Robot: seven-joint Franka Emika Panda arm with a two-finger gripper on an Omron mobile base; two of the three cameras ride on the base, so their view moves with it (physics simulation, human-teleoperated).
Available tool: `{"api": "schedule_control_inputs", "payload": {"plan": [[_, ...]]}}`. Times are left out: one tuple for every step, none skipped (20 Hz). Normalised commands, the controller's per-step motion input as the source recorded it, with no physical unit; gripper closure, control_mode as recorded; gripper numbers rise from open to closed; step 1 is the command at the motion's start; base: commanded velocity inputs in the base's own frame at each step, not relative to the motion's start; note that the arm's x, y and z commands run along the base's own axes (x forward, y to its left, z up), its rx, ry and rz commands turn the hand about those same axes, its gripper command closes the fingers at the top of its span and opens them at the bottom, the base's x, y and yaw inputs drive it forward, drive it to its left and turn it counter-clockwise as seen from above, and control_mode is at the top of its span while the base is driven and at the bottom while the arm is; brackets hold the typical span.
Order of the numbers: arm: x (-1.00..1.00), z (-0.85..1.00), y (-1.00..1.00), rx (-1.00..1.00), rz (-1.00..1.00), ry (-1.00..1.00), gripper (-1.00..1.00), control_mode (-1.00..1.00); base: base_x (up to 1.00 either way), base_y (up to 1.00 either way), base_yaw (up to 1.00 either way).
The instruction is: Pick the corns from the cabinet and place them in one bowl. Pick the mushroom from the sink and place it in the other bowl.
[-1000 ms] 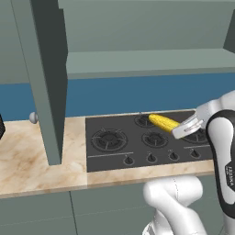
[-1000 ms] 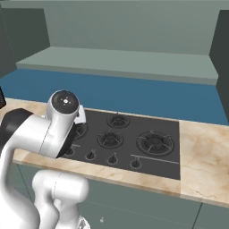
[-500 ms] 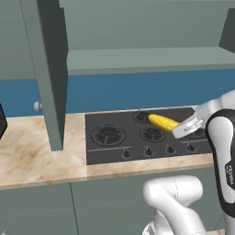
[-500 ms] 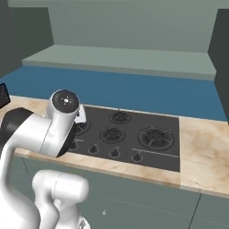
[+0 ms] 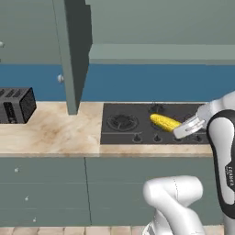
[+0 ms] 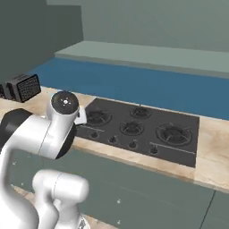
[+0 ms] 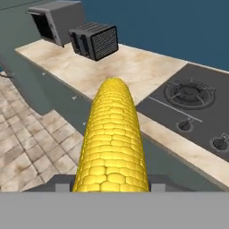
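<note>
One yellow corn cob (image 5: 164,121) sticks out leftward from my gripper (image 5: 180,129), which is shut on its right end and holds it above the black stove. In the hand view the corn (image 7: 113,139) runs up the middle, bumpy kernels close to the lens, hiding the fingertips. The grey-green cabinet (image 5: 160,51) hangs over the counter with its shelf edge showing and its dark door (image 5: 73,55) swung open on the left. The second corn, both bowls, the sink and the mushroom are out of view.
A black stove (image 5: 137,125) is set into the beige counter (image 5: 50,131), with the same stove (image 6: 143,129) in the right base view. A black toaster (image 5: 16,105) stands at the far left, the toaster (image 7: 94,40) beside another dark box (image 7: 56,22). Grey-green drawers (image 5: 69,188) lie below.
The whole picture has slid to the right, so the base has turned left and backed away from the counter; the toaster has come into view. The corn stays in the shut gripper.
</note>
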Motion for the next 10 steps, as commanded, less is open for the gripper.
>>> {"api": "schedule_control_inputs", "payload": {"plan": [[0.0, 0.0, 0.0, 0.0, 0.0, 0.0, 1.0, 1.0, -0.25, 0.0, 0.86], [0.0, 0.0, 0.0, 0.0, 0.0, 0.0, 1.0, 1.0, -0.23, 0.0, 0.91], [0.0, 0.0, 0.0, 0.0, 0.0, 0.0, 1.0, 1.0, -0.21, 0.0, 0.94], [0.0, 0.0, 0.0, 0.0, 0.0, 0.0, 1.0, 1.0, -0.19, 0.0, 0.97], [0.0, 0.0, 0.0, 0.0, 0.0, 0.0, 1.0, 1.0, -0.18, 0.0, 0.98], [0.0, 0.0, 0.0, 0.0, 0.0, 0.0, 1.0, 1.0, -0.18, 0.0, 0.99], [0.0, 0.0, 0.0, 0.0, 0.0, 0.0, 1.0, 1.0, -0.18, 0.0, 1.0], [0.0, 0.0, 0.0, 0.0, 0.0, 0.0, 1.0, 1.0, -0.18, 0.0, 1.0], [0.0, 0.0, 0.0, 0.0, 0.0, 0.0, 1.0, 1.0, -0.18, 0.0, 1.0], [0.0, 0.0, 0.0, 0.0, 0.0, 0.0, 1.0, 1.0, -0.18, 0.0, 1.0]]}}
